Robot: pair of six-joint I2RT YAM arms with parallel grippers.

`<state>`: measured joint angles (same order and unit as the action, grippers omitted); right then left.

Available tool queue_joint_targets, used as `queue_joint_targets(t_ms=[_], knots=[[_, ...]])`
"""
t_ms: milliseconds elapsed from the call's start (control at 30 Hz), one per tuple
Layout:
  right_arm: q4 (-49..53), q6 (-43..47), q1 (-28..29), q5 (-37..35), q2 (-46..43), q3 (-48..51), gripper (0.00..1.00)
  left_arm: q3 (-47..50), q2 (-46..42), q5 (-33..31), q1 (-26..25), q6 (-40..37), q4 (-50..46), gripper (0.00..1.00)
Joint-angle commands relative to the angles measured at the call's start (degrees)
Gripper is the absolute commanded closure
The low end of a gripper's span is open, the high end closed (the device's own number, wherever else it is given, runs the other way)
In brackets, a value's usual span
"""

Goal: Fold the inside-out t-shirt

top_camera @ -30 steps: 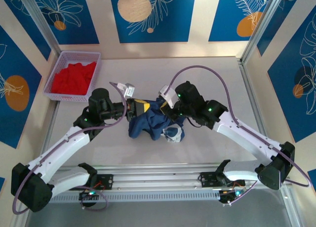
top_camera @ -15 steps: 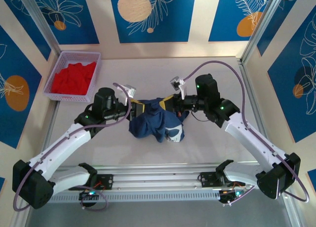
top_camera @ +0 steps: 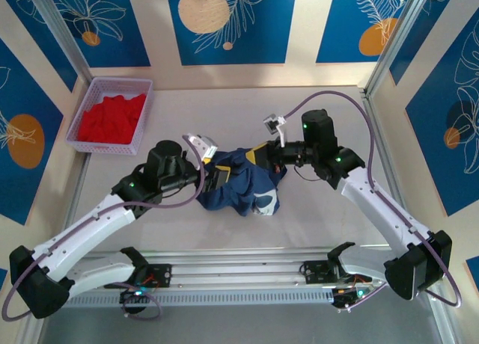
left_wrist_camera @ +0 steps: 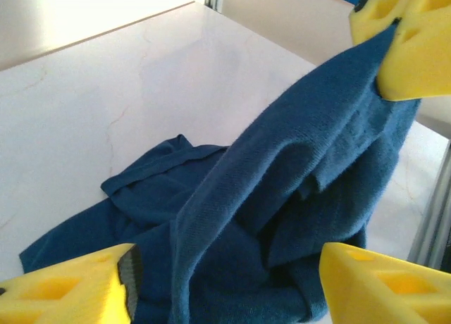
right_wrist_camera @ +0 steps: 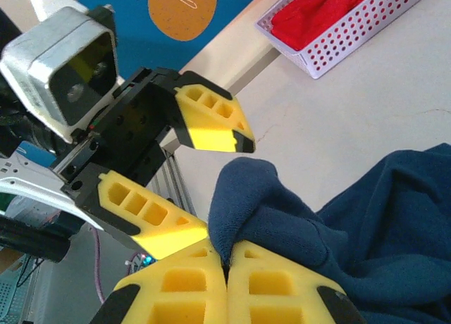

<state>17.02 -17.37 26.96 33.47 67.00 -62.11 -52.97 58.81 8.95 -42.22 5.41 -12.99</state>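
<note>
Left gripper [left_wrist_camera: 229,264] stood spread, empty, over shirt [left_wrist_camera: 282,162]; right gripper [right_wrist_camera: 227,257] pinched shirt fold. Risk: single thin pinch might slip, or pull might bunch cloth further.

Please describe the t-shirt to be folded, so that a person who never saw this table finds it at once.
Look at the pale table; near its middle lies a crumpled heap of cloth. That is the t-shirt, navy blue with a small pale patch, unlike the bright red garment in the lilac basket at the far left corner.
</note>
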Motion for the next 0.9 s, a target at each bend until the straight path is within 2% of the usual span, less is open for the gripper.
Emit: queue_joint_targets(t_ms=[0,33,100,133,167,233,433,867], knots=[[0.7,0.0,-1.1,2.2,0.3,-0.5,1.0,-2.0,-1.3,-3.9,-1.1,-2.1,-1.1,0.38],[0.6,-0.4,-1.3,2.1,0.6,-0.5,1.0,-2.0,-1.8,-3.6,-1.4,-2.1,-1.4,0.43],[0.7,-0.9,-1.6,2.1,1.2,-0.8,1.0,-1.8,-2.6,-0.8,-1.7,-2.0,-1.9,0.63],[0.7,-1.1,-1.6,2.3,1.5,-1.0,1.0,-1.7,-2.8,3.1,-1.7,-1.9,-2.0,0.73],[0.7,-1.3,-1.7,2.4,1.7,-1.1,1.0,-1.9,-2.5,7.2,-1.7,-1.7,-2.0,0.78],[0.4,-1.4,-1.7,2.8,1.9,-1.0,1.0,-2.7,-1.3,12.2,-1.7,-1.3,-1.8,0.8],[0.0,-1.4,-1.7,2.9,1.5,-0.6,1.0,-5.9,4.7,16.8,1.1,0.3,-2.2,0.81],[-0.3,-1.2,-1.7,2.8,0.7,0.2,1.0,-7.7,12.2,26.2,6.4,6.5,5.3,0.82]])
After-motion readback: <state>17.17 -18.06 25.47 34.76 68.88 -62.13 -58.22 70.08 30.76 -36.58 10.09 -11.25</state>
